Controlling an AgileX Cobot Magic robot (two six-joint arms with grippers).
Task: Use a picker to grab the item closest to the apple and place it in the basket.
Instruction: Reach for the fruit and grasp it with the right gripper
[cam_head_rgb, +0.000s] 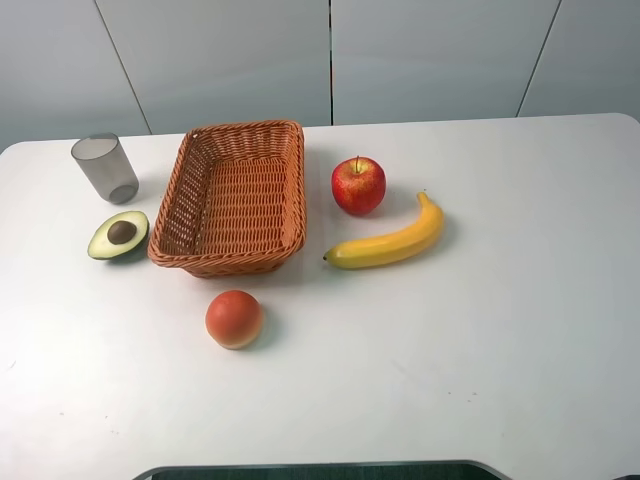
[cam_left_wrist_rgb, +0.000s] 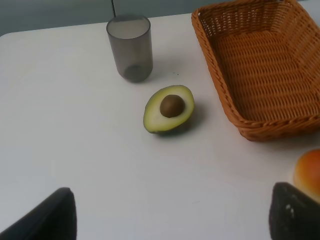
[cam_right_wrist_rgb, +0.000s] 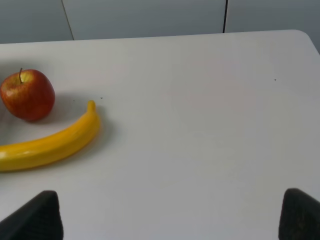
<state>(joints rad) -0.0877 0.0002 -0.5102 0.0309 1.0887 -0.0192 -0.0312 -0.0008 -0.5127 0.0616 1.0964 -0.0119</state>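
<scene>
Where open table (cam_head_rgb: 530, 300) runs right of the banana (cam_head_rgb: 390, 241) beside the apple (cam_head_rgb: 358, 186), the right gripper (cam_right_wrist_rgb: 170, 217) hovers, jaws apart.

White table (cam_head_rgb: 500, 330): basket (cam_head_rgb: 290, 180), apple (cam_head_rgb: 358, 185), banana (cam_head_rgb: 388, 245), avocado half (cam_head_rgb: 118, 235), cup (cam_head_rgb: 104, 167), orange fruit (cam_head_rgb: 233, 319).

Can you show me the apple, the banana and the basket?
apple (cam_head_rgb: 358, 187), exterior high view, its red middle
banana (cam_head_rgb: 388, 243), exterior high view, middle of its curve
basket (cam_head_rgb: 299, 190), exterior high view, its right wall
</scene>
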